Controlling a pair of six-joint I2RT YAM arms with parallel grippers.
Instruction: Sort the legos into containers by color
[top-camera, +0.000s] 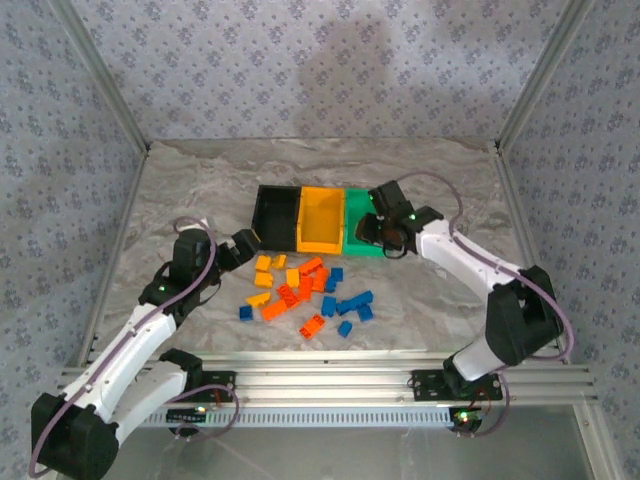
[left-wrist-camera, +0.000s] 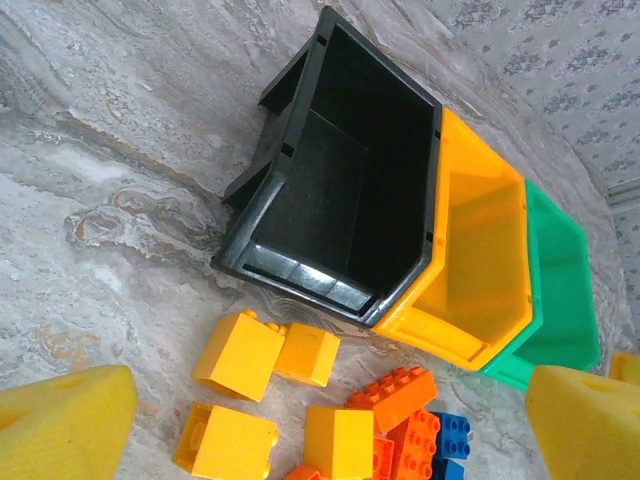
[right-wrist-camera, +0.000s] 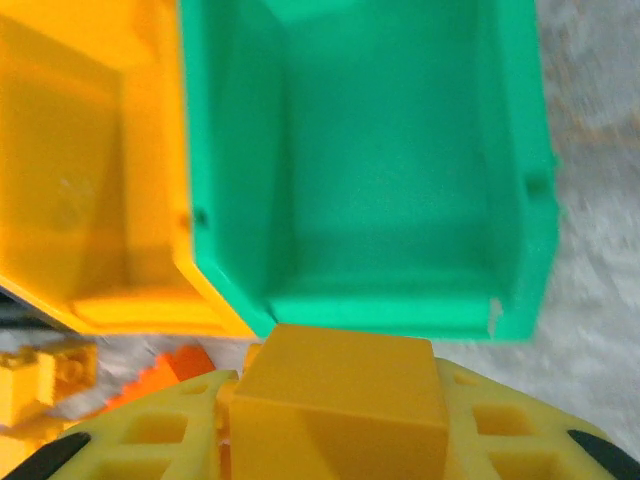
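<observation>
Three containers stand joined in a row: black (top-camera: 277, 215), yellow-orange (top-camera: 322, 218) and green (top-camera: 358, 228). The legos (top-camera: 305, 290) lie scattered in front of them, in orange, blue and yellow-orange. My right gripper (right-wrist-camera: 335, 420) is shut on a yellow-orange brick (right-wrist-camera: 340, 390), hovering at the near rim of the green bin (right-wrist-camera: 380, 310), beside the yellow-orange bin (right-wrist-camera: 90, 180). My left gripper (left-wrist-camera: 330, 410) is open above the yellow-orange bricks (left-wrist-camera: 240, 355) at the pile's left end, just in front of the black bin (left-wrist-camera: 340, 180). All three bins look empty inside.
Metal frame posts and patterned walls border the marble table (top-camera: 200, 190). The aluminium rail (top-camera: 330, 375) with the arm bases runs along the near edge. Bare tabletop lies behind and to both sides of the bins.
</observation>
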